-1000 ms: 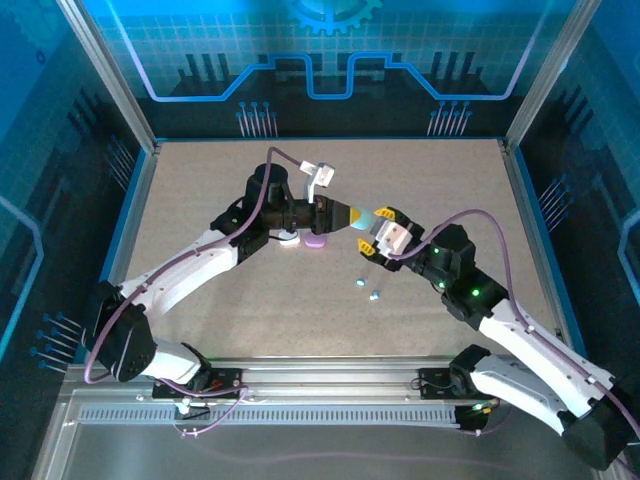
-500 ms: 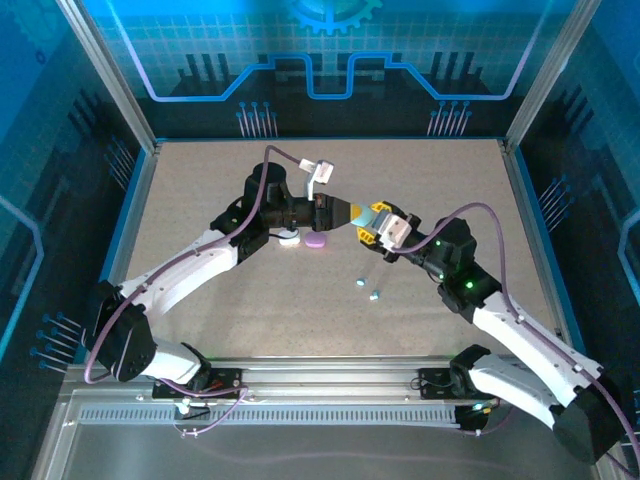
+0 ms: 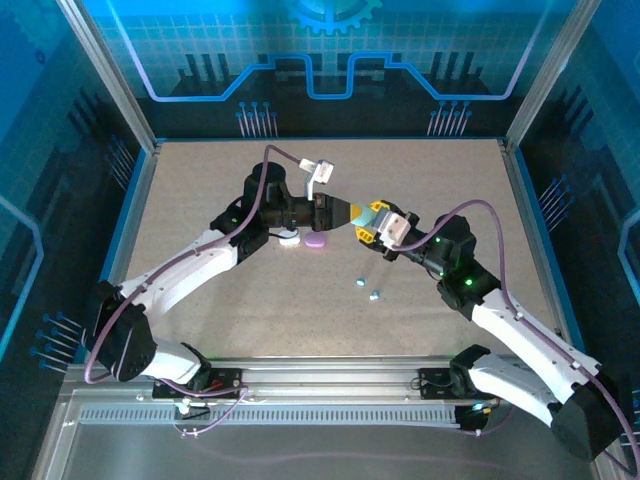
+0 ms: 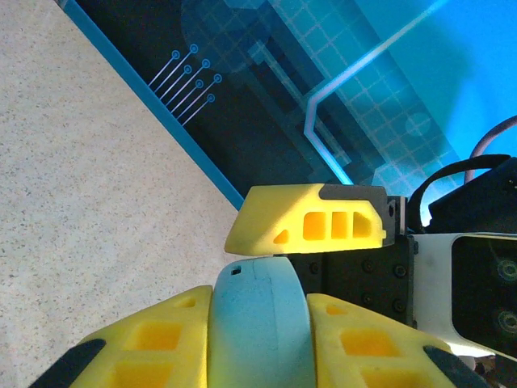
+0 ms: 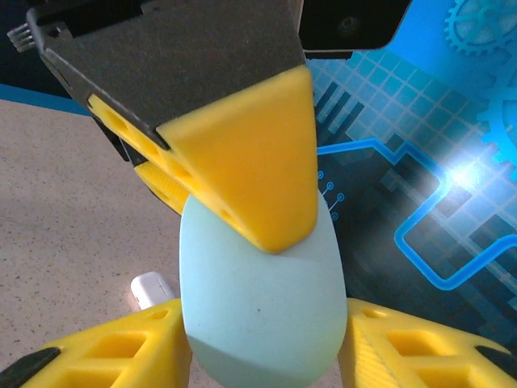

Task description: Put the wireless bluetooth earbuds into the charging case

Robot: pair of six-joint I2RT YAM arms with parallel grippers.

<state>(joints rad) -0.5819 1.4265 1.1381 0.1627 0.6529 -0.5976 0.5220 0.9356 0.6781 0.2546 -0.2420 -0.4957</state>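
Above the middle of the surface [image 3: 200,200], the left gripper [image 3: 352,213] and the right gripper [image 3: 372,228] meet tip to tip with the light blue case [image 5: 258,315] held in the air between them. In the left wrist view the left jaws are clamped on the case's 2 broad sides, its rounded edge pointing up between the yellow fingers. In the right wrist view the case sits between the right jaws as well, and they look to be still closing on it, though their contact edges fall at the bottom of the frame and are hard to confirm.

Taking hold of it from 2 sides reads as a hand-over or as bracing the case so its lid can be opened. The seam is not visible, so I cannot tell which, and the lid looks closed.

The 2 small earbuds [image 3: 361,284] lie loose on the surface below and just right of the grippers in the top view, close together and well apart from the lifted case. None is inserted yet. A purple case [image 3: 315,241] and a white case [image 3: 289,238] rest side by side under the left arm's wrist.

No brand, label or lettering can be read on the case or the grippers. The blue back wall [image 3: 320,60] carries circuit lines and a gear graphic.
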